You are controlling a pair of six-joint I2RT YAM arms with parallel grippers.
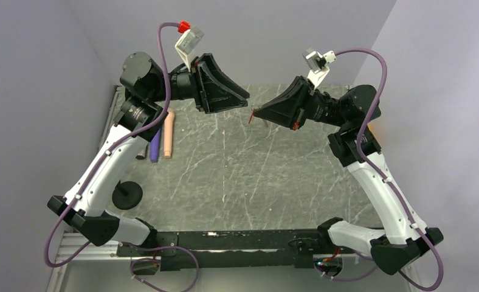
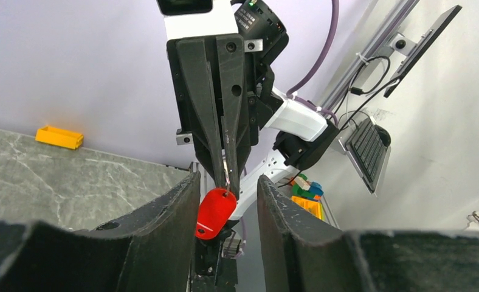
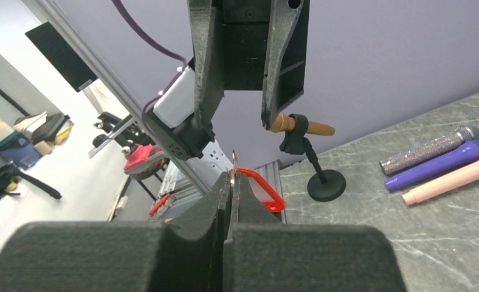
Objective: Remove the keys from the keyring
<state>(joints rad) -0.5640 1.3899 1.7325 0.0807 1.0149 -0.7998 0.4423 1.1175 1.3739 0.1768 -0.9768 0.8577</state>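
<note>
Keyring point(image 2: 214, 212): a small red tag on a thin metal ring, held up in the air between the two gripper tips, well above the surface point(image 1: 237, 176) and over its far middle part.
Tag: hangs tilted just below the right gripper's tips and sits just beyond the left gripper's fingertips. It is beyond the tip of the finger on the left of the left wrist view, clear of it, and a clear gap separates it from the other finger.
Ring point(image 3: 234, 165): a thin sliver of metal sticks out of the right gripper's tips. Whether it is ring or key cannot be told.
Right gripper point(image 2: 227, 170): clenched, fingers pressed flat together on the keyring's metal part, pointing toward the left gripper.
Left gripper point(image 3: 239, 118): released, fingers apart with the tag beyond their tips, gripping nothing, and facing the right gripper tip to tip.
Microphones point(image 3: 434, 164): one glittery silver, one purple and one pink, lying side by side on the surface on the left arm's side.
Stand point(image 3: 325, 182): a black round-based stand near the left arm, clamping an orange-brown stick.
Yellow box point(image 2: 59, 137): on the surface against the wall, well apart from the grippers.
</note>
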